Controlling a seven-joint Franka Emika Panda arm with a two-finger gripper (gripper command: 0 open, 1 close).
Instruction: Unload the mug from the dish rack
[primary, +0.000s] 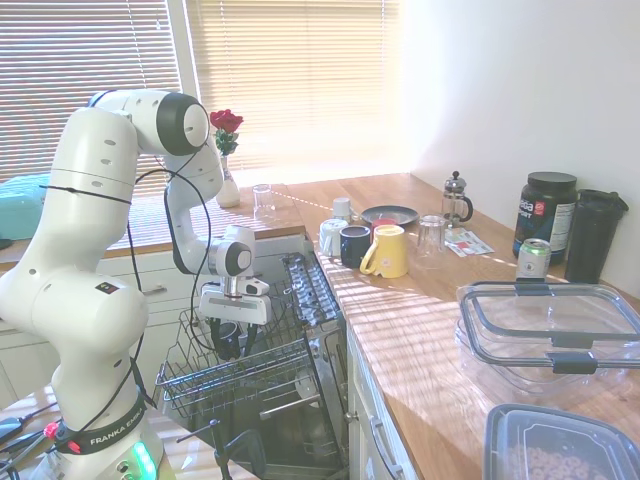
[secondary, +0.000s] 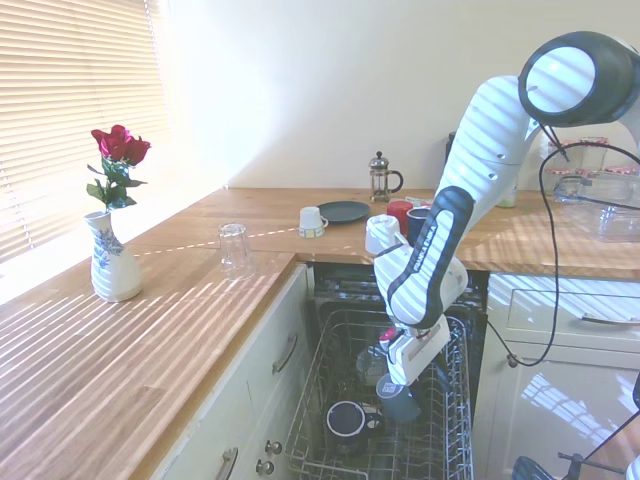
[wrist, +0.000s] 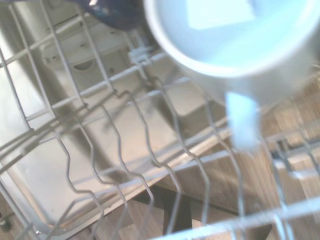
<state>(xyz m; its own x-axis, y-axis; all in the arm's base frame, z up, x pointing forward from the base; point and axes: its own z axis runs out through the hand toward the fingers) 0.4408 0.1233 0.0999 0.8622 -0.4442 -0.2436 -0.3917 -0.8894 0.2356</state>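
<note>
Our gripper (secondary: 398, 385) is open at the grey mug (secondary: 399, 401) inside the dish rack (secondary: 450, 440); one black mug (secondary: 347, 419) sits just beside it.

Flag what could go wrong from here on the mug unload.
1. The grey mug sits low in the dish rack among its upright wires. A lift that is not straight up could snag it on them.
2. The black mug with the pale rim lies close beside it, so the gripper or the rising mug could knock it.
3. The mug is not gripped yet, and with a poor hold it might slip once raised.
</note>
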